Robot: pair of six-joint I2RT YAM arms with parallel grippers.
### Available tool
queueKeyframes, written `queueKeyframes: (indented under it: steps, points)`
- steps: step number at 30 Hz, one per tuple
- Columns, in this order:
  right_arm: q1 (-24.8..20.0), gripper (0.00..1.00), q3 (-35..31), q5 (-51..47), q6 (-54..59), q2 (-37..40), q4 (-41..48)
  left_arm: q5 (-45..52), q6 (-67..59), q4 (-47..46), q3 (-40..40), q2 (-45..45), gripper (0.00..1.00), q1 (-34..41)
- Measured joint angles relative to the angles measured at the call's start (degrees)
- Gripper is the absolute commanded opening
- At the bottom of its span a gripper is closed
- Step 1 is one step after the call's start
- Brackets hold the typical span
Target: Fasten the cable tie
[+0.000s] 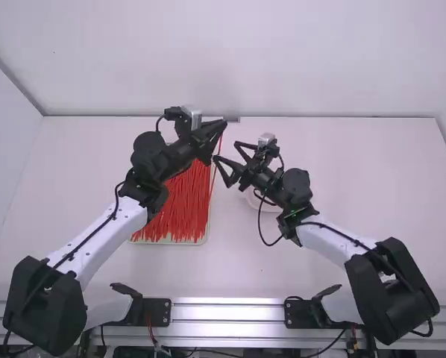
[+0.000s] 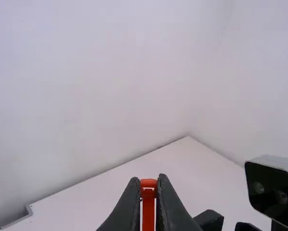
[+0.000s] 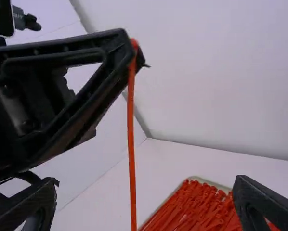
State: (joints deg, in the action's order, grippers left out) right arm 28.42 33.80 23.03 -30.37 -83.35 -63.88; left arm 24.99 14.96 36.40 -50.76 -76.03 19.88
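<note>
Below the pinched cable tie (image 3: 130, 144), spare ties (image 1: 182, 209) fill a tray (image 1: 171, 242).

A cable tie (image 3: 130, 144) hangs from the left gripper (image 1: 222, 125) — pile (image 1: 180, 209) below, right gripper (image 1: 227, 154) beside.

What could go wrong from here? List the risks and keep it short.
The left gripper pinches the cable tie only at its top end, so the hanging strap may swing away from the open right gripper.
A tug by the right gripper might pull it out.
If dropped, it could land in the pile of ties and be hard to single out.
</note>
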Motion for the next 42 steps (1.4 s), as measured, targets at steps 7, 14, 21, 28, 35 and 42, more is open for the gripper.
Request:
queueKeyframes:
  steps: [7,14,21,28,35,42]
  points:
    - [2.5,0.95,0.0,-4.9,1.0,0.0,0.0,3.7,0.5,1.3,0.0,0.0,0.02,0.0]
    - [2.6,0.73,0.0,-6.5,1.6,0.0,0.0,5.4,1.8,1.7,0.0,0.0,0.02,1.2]
    - [2.6,0.19,0.0,-6.6,2.0,0.0,0.0,5.5,1.9,2.1,0.0,0.0,0.02,2.3]
    - [2.4,0.00,0.0,-6.2,1.7,0.0,0.0,5.1,2.0,1.8,0.0,0.0,0.02,2.3]
    - [0.2,0.00,0.0,-4.4,0.9,0.0,0.4,4.4,1.9,1.4,0.0,0.0,0.20,2.3]
    - [-4.6,0.00,0.0,1.6,0.9,0.0,0.5,3.2,1.9,0.2,0.0,0.0,0.38,0.8]
